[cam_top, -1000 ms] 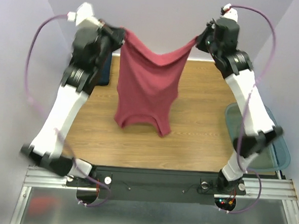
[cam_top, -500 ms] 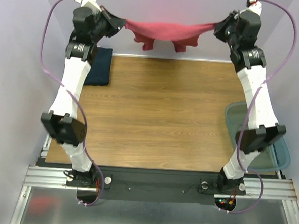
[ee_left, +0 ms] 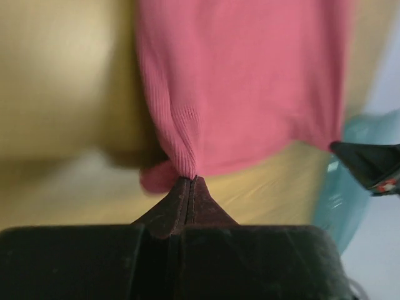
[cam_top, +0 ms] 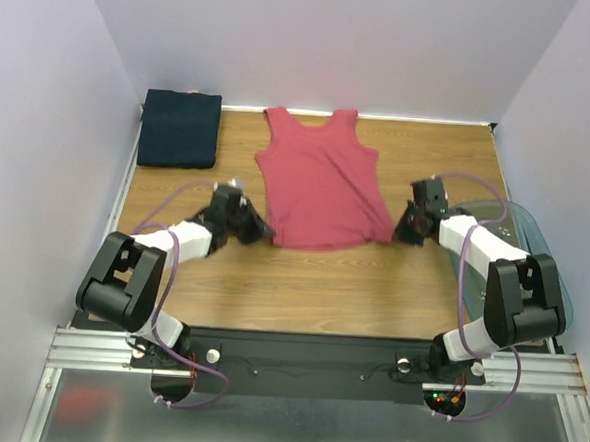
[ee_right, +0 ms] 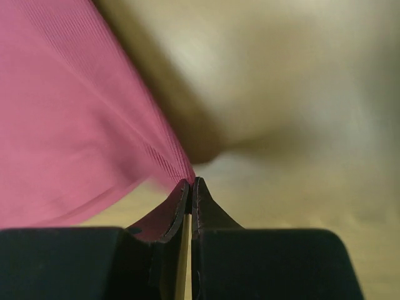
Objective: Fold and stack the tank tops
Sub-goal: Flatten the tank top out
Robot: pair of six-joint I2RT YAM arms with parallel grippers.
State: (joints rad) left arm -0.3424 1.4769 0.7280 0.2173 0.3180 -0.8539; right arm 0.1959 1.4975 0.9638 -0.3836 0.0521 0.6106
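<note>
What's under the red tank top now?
The red tank top lies spread on the wooden table; whatever the cloth covers cannot be seen. The navy top sits apart, far left.

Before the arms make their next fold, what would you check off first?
1. Rose-red tank top spread flat on the table, straps toward the far wall: ok.
2. Left end effector shut on the near hem corner: ok.
3. Right end effector shut on the other hem corner: ok.
4. Hem smooth between the two grips: not ok, the cloth bunches by the left corner.
5. Navy tank top apart from the red one, in the far left corner: ok.
6. Underside free of creases: cannot tell.
</note>
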